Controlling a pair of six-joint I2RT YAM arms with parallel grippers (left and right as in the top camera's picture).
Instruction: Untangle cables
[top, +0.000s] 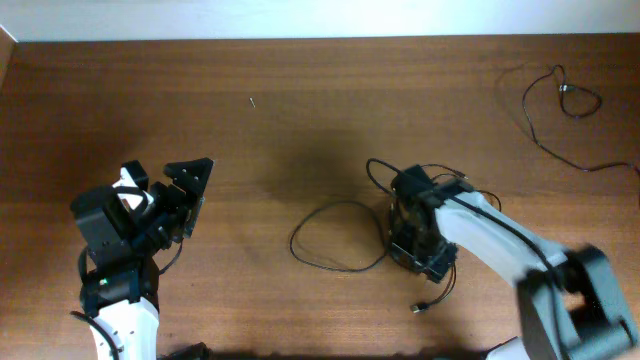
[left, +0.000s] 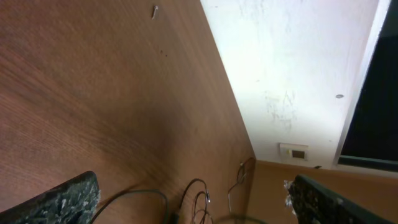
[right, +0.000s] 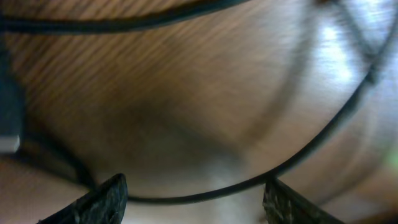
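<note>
Thin black cables lie tangled at centre right of the wooden table. One loop (top: 335, 237) spreads out to the left and a plug end (top: 421, 307) lies near the front. My right gripper (top: 411, 248) points down into the tangle. In the right wrist view its jaws (right: 196, 193) are open just above the table, with one cable strand (right: 205, 196) running across between the fingers. A separate thin cable (top: 560, 100) lies at the far right. My left gripper (top: 195, 192) is open and empty at the left, and its wrist view (left: 196, 202) shows the cable loops (left: 198, 194) far ahead.
The wooden table (top: 300, 100) ends at a white wall along the back. A tiny light speck (top: 252, 101) lies at back centre, and it also shows in the left wrist view (left: 155, 10). The right arm (top: 540, 270) reaches in from the front right.
</note>
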